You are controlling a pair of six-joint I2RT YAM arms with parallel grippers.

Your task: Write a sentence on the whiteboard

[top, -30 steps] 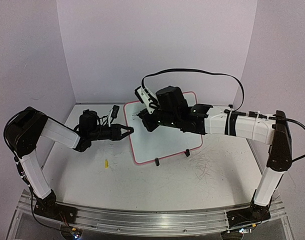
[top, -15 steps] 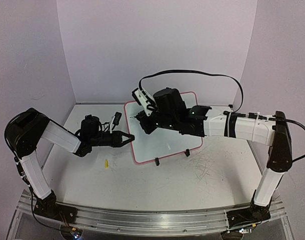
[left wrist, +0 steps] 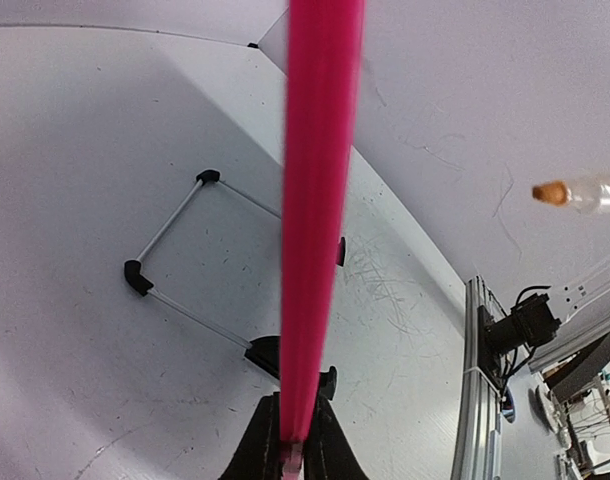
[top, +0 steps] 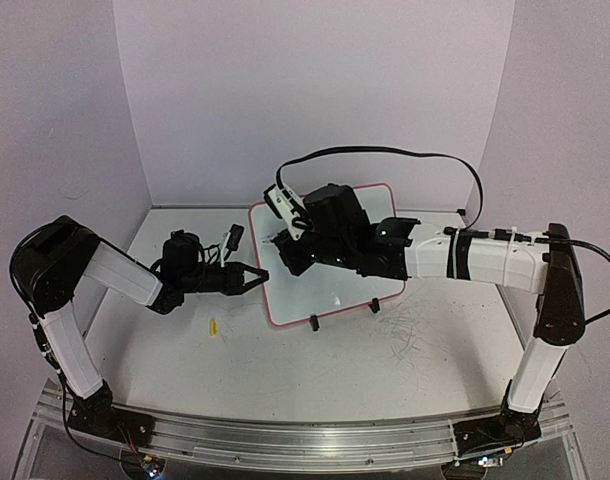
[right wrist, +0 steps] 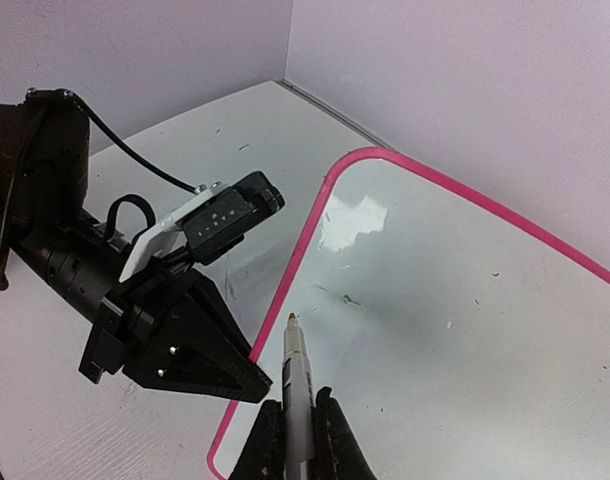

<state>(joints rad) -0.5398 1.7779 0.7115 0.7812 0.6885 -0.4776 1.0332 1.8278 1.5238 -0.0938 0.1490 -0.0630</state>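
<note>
The whiteboard (top: 335, 290) leans on its pale wire stand (left wrist: 175, 300) mid-table, glossy white (right wrist: 465, 300) with a pink rim (left wrist: 320, 200). My left gripper (top: 262, 275) is shut on the rim at the board's left edge, its jaws (left wrist: 295, 445) pinching the pink strip. My right gripper (top: 285, 245) hovers over the board's upper left, shut (right wrist: 297, 440) on a grey marker (right wrist: 297, 385). The marker's orange-brown tip (right wrist: 291, 320) sits well clear of the surface beside the rim. The sentence is out of view; only a few dark specks show on the board.
A small yellow piece (top: 213, 326) lies on the table left of the board's front corner. Faint grey scribble marks (top: 415, 335) cover the table to the right of the stand. Lilac walls close in the back and sides.
My left gripper moved down along the board's left edge and closed on the rim. The right arm with the marker shifted slightly left and lower over the board.
</note>
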